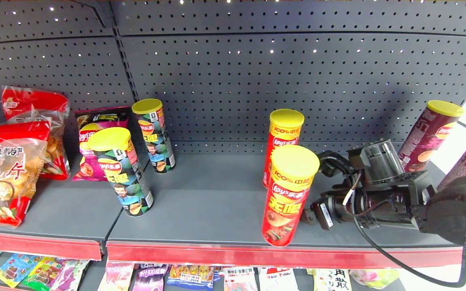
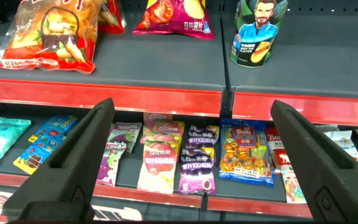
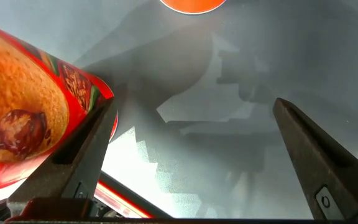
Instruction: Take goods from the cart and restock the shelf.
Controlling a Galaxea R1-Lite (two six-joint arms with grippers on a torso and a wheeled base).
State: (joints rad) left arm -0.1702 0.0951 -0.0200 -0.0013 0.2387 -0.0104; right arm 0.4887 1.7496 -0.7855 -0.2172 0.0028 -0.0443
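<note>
Right gripper point(image 3: 192, 106): jaws spread wide, low over the shelf board point(image 1: 208, 202). The front red chip can point(image 1: 287, 194) stands upright near the board's front edge, just outside one finger (whether they touch is hard to judge). Left gripper point(image 2: 191, 106): likewise open, facing the candy packets point(image 2: 166, 155) on the lower tier.

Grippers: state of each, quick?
Left gripper: open, empty.
Right gripper: open; red can sits outside one finger, not gripped.

Grey shelf point(image 1: 208, 194) holds standing chip cans point(image 1: 287, 194) and snack bags point(image 1: 10, 169); packets point(image 1: 188, 277), perhaps sweets, below.
</note>
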